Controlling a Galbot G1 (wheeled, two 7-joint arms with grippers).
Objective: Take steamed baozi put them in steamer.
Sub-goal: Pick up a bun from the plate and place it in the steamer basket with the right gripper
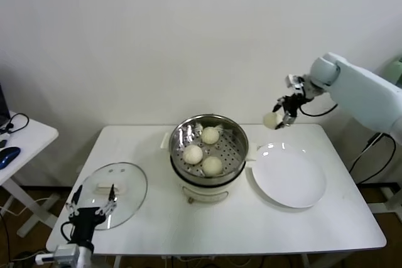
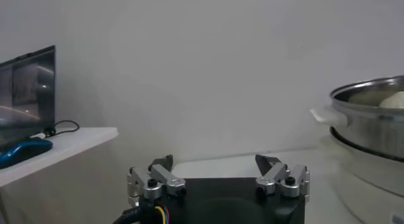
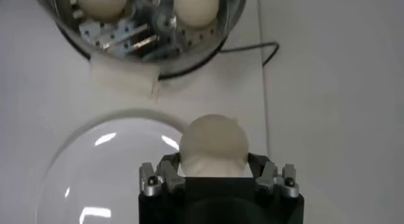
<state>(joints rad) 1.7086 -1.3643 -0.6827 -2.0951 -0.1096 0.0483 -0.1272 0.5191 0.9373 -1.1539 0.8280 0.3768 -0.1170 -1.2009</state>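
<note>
**user_a:** Three down, one to go, by my count. Starting at the right gripper [image 1: 281, 119]: it's up in the right part of the head frame, above the far edge of the white plate [image 1: 289, 177], jaws closed around the last baozi [image 3: 214, 143]. The right wrist view shows it clearly, a finger pad pressed in on each side of the bun and the dough bulging out a bit between them. So it's holding, not just hovering near it.

**user_b:** And the plate under it?

**user_a:** Bare, nothing left on it. Moving out from there, the steamer [image 1: 235, 153] sits in the middle of the frame, just left of the plate, with three buns [image 1: 202, 152] already on the perforated tray. One toward the back, two nearer the front. They're close together but there's open tray on the right side, so I'd guess that's where number four fits.

**user_b:** What about the other arm?

**user_a:** The left gripper [image 1: 92, 203] is parked at the lower left of the head frame, over the near edge of the glass lid [image 1: 126, 189] lying flat on the table [image 1: 251, 230]. Jaws spread wide, nothing in them.

**user_b:** So what's left?

**user_a:** My read: carry the held bun over the steamer rim, lower it, let go. Lid isn't part of the job as worded.
</note>
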